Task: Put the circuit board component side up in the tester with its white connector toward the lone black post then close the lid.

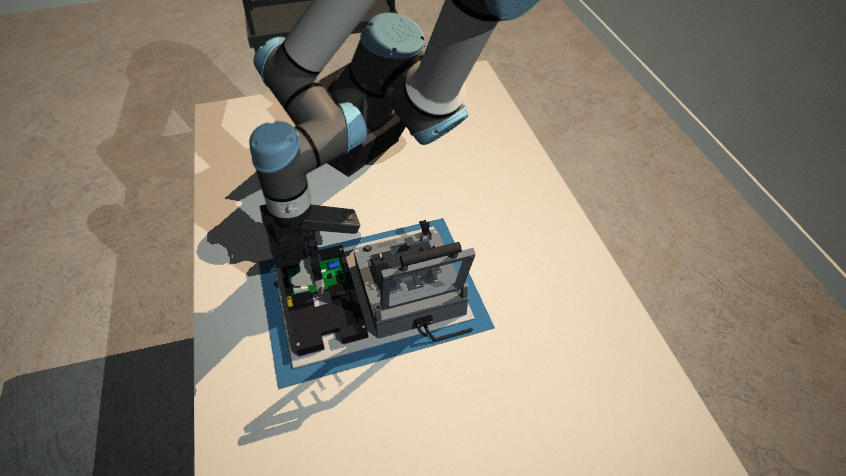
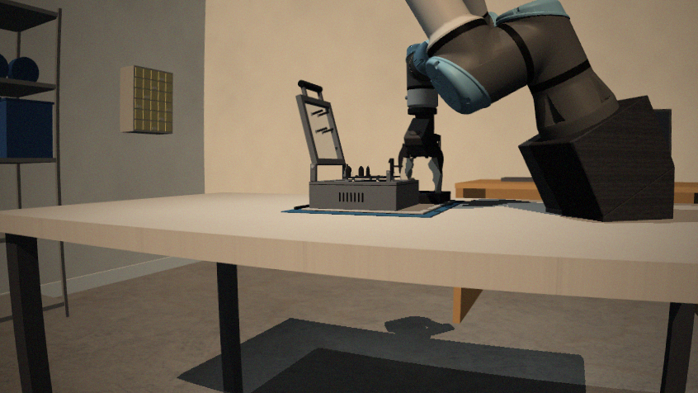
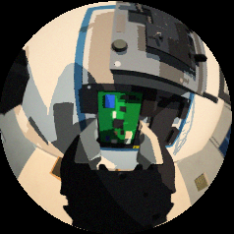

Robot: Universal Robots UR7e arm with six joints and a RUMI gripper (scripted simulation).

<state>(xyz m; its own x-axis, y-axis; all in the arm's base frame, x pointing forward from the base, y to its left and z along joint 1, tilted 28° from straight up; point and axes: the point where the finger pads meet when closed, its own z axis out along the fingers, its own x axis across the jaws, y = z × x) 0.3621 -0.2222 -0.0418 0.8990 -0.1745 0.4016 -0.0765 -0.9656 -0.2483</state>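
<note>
- The wooden table [image 1: 532, 367] [image 2: 273, 248] is nearest, carrying a blue mat [image 1: 286, 378] [image 2: 360, 214].
- On the mat's near side in the exterior view sits the grey tester [image 1: 408, 324] [image 2: 351, 196] [image 3: 130, 64]. Its 1 framed lid [image 1: 471, 256] [image 2: 306, 129] stands raised, tilted slightly back, with a black handle [image 1: 430, 254] [image 2: 309, 86] along the top.
- Just beyond it lies the black tray [image 1: 313, 325] [image 2: 436, 196] [image 3: 89, 106]. The green circuit board [image 1: 336, 275] [image 3: 130, 112] is inside, at the end nearer the arm, showing its component face and 1 blue part [image 1: 333, 264] [image 3: 109, 101]. A small yellow piece [image 1: 289, 301] [image 3: 136, 146] shows by the tray's side.
- The claw [image 1: 311, 285] [image 2: 423, 183] [image 3: 118, 119] points down into the tray, its 2 fingers partway apart, 1 at each side of the board; whether they grip it, one cannot tell.
- Farther off, a shelf rack [image 2: 59, 146] bears a blue bin [image 2: 26, 128], its contents hidden.
- On the wall hangs a cabinet [image 2: 153, 100] with a grid of yellowish compartments, contents too small to tell.
</note>
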